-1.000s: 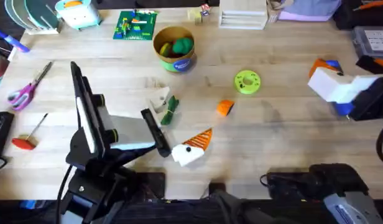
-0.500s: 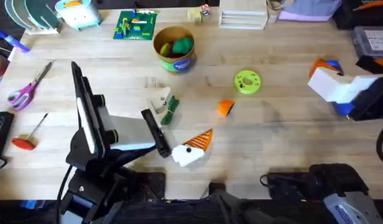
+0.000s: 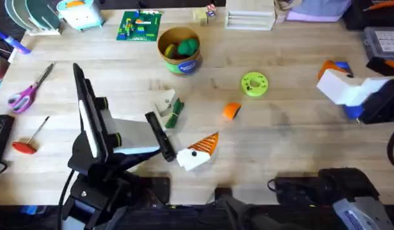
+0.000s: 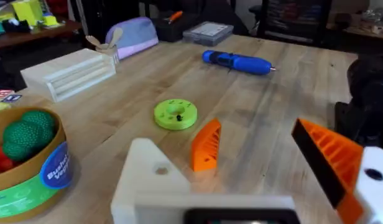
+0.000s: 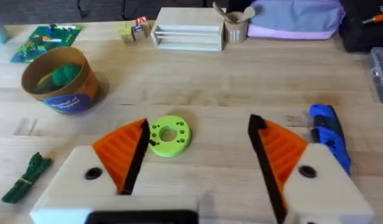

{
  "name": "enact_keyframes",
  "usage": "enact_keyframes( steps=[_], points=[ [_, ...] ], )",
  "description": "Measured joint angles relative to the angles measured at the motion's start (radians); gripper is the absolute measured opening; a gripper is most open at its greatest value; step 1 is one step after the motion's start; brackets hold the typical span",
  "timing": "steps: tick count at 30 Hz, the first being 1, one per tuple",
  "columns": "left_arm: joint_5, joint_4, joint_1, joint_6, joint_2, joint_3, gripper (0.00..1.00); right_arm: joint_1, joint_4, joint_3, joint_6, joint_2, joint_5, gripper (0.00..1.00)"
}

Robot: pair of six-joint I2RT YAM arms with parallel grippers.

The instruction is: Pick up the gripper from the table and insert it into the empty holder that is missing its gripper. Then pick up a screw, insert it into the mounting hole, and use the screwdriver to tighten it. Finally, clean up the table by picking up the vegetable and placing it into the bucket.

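The orange wedge gripper (image 3: pixel 231 110) (image 4: pixel 206 146) lies loose mid-table. My left gripper (image 3: pixel 192 120) (image 4: pixel 235 168) is open. One side is the bare off-white holder (image 3: pixel 164 102) (image 4: pixel 148 180), the other an orange ribbed finger (image 3: pixel 208 143) (image 4: pixel 328 155). The green vegetable (image 3: pixel 174 113) (image 5: pixel 27 177) lies beside the holder. At the back stands the bucket (image 3: pixel 178 64) (image 4: pixel 36 180) (image 5: pixel 67 96) with toy food inside. My right gripper (image 3: pixel 331 80) (image 5: pixel 198 149) hangs open and empty at the right, over the blue screwdriver (image 3: pixel 341 66) (image 4: pixel 238 61) (image 5: pixel 328 134).
A lime-green disc (image 3: pixel 254 84) (image 4: pixel 175 115) (image 5: pixel 168 135) carries a small dark bit; I cannot tell if it is a screw. Scissors (image 3: pixel 24 92) and a red-handled tool (image 3: pixel 27 144) lie far left. A white box (image 3: pixel 248 16) and a brick plate (image 3: pixel 139 25) line the back.
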Motion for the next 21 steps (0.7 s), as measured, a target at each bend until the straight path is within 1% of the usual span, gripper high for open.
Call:
enact_keyframes(
  steps=[4, 8, 9, 12, 15, 17, 21],
  points=[
    [0.000, 0.000, 0.000, 0.000, 0.000, 0.000, 0.993, 0.000, 0.000, 0.000, 0.005, 0.000, 0.000, 0.993],
    [0.000, 0.000, 0.000, 0.000, 0.000, 0.000, 0.993, 0.000, -0.001, 0.000, 0.060, 0.000, -0.003, 0.992],
    [0.000, 0.000, 0.000, 0.000, 0.000, 0.000, 0.993, 0.000, 0.022, 0.000, 0.088, 0.000, -0.023, 0.994],
    [0.000, 0.000, 0.000, 0.000, 0.000, 0.000, 0.993, 0.000, 0.015, 0.000, 0.076, 0.007, -0.085, 0.994],
    [0.000, 0.000, 0.000, 0.000, 0.000, 0.000, 0.993, 0.003, -0.011, 0.002, 0.049, 0.056, -0.152, 0.994],
    [0.000, 0.000, 0.000, 0.000, 0.000, 0.000, 0.993, 0.018, -0.037, 0.005, 0.038, 0.116, -0.185, 0.994],
    [0.000, 0.000, 0.000, 0.000, 0.000, 0.000, 0.993, 0.091, -0.075, 0.034, 0.023, 0.253, -0.222, 0.994]
  ],
)
